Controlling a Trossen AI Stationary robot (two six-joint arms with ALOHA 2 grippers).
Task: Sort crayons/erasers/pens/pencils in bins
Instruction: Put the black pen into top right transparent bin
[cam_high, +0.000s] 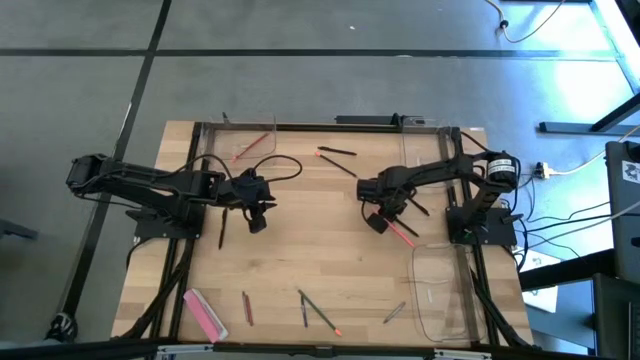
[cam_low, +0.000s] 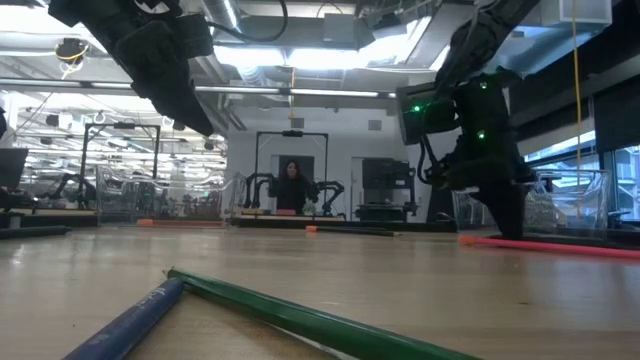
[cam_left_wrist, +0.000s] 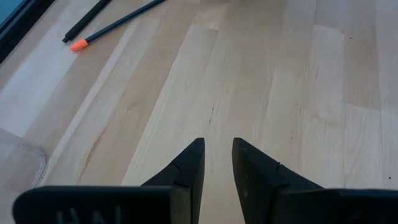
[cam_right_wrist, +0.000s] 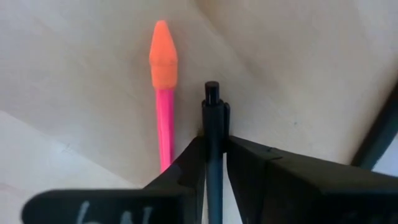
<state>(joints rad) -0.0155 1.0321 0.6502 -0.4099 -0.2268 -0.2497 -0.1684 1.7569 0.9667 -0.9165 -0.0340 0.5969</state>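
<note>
Around your desk (cam_high: 330, 260), a pale wood top, you have a grey concrete floor (cam_high: 300, 80) crossed by dark seams, with a white cable (cam_high: 545, 30) snaking over it. Beyond the desk, the room opens into a bright lab: ceiling strip lights (cam_low: 300, 55), exposed ducts, benches with equipment, and 1 person (cam_low: 292, 186) seated at the back.

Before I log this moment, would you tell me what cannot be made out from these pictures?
- Right wrist view: the black pen runs down between the right gripper fingers; its lower end is hidden by them.
- Same view: the pink pencil disappears behind the gripper body.
- Low view: the green pencil and blue pencil are cut off by the bottom edge.
- High view: what lies in the clear bin is too small to tell.
</note>
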